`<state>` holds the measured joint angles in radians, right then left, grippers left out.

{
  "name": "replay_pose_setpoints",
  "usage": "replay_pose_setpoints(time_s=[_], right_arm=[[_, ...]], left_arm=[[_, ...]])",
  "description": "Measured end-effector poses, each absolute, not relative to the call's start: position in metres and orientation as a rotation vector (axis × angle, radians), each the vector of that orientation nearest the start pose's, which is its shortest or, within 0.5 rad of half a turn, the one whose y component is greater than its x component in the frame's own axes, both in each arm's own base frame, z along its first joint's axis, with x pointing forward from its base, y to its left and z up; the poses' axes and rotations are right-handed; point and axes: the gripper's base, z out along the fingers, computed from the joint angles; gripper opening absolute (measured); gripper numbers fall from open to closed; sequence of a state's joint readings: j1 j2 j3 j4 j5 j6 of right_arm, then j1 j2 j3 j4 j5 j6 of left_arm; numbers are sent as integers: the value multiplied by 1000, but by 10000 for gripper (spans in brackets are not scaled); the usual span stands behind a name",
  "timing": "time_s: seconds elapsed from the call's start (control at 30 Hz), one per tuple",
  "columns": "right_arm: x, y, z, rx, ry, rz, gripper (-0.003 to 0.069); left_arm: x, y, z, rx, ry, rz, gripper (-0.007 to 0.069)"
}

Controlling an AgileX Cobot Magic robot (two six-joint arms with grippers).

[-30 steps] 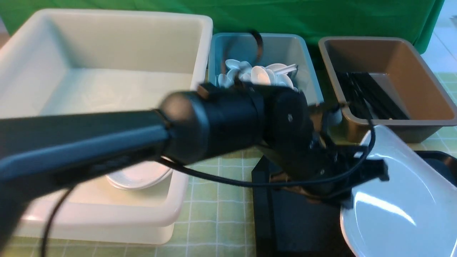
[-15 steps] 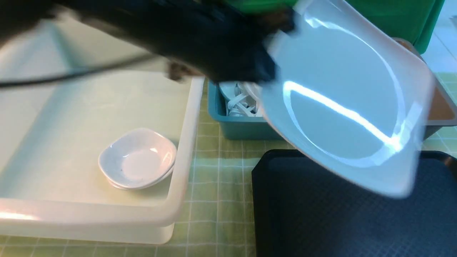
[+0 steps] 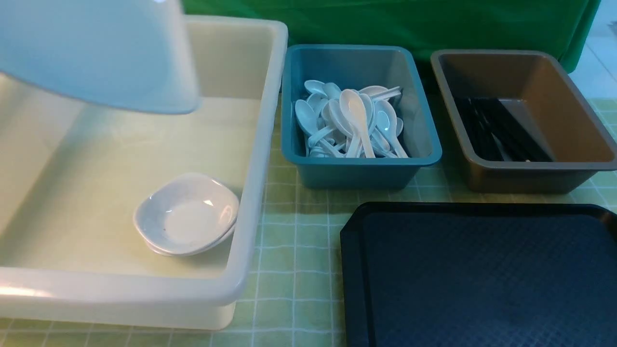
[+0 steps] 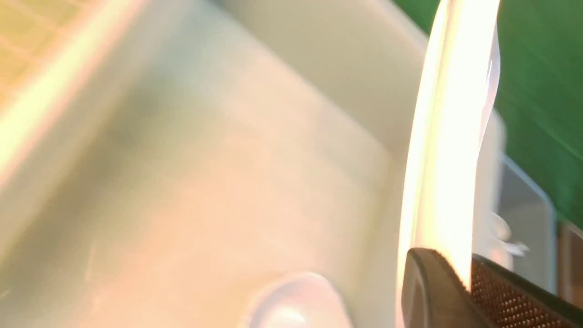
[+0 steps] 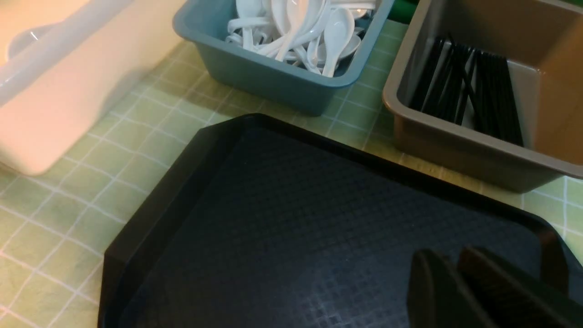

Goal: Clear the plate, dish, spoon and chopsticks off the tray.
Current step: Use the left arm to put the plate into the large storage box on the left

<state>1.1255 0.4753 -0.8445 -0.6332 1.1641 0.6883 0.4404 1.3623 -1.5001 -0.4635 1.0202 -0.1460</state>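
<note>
Plate point(image 4: 448, 136) first: its rim sits clamped between the dark ribbed pads of the left gripper point(image 4: 464, 282), which pinches it so that the left wrist view sees it edge-on, a bright narrow blade of white hanging above the pale floor of the cream tub point(image 3: 262, 144). From the front the same plate fills the upper left corner, tilted and held in the air over the tub's far left part, touching nothing below it; the gripper itself is out of sight there. Down on the tub floor, near its front right corner, lie the small white dishes point(image 3: 187, 219), nested one in the other and well apart from the plate. The right gripper point(image 5: 455, 291) hovers high above the near right part of the tray point(image 3: 482, 274), its two dark jaws pressed nearly together with nothing between them. Farther out, the tray's textured surface shows bare in both views that see it. Behind it on the green-checked worktop point(image 3: 294, 299) stand the teal bin point(image 3: 359, 176) heaped with white spoons point(image 3: 354, 120) and the brown bin point(image 3: 525, 176) holding the black chopsticks point(image 3: 501, 127). I judge the task to be at its last step, the plate being carried to the tub. The next move calls for lowering the plate and levelling it towards flat, over open floor clear of the dishes, and letting go only once it is close to the bottom, since a glossy plate released from a height and on edge could clatter or slide.
</note>
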Motion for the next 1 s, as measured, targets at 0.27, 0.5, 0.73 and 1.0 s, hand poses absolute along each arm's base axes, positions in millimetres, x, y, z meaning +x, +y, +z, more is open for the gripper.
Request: replay_pose_setpoints(time_s=[0.27,0.5,0.73,1.0], right_arm=[[64,18,372,-435,2051,295,71],[64,18,372,-435,2051,295,73],[64,18,372,-436,2050,296,73],[64,18,372,-436,2050,296,73]], left_arm=[[318,121,368,-762,2286,-489,12],[351,142,326,-743,2306,-433,12],[377,151,284,-685,2354,-430,12],[385,156,267,-581,2387,-372,12]])
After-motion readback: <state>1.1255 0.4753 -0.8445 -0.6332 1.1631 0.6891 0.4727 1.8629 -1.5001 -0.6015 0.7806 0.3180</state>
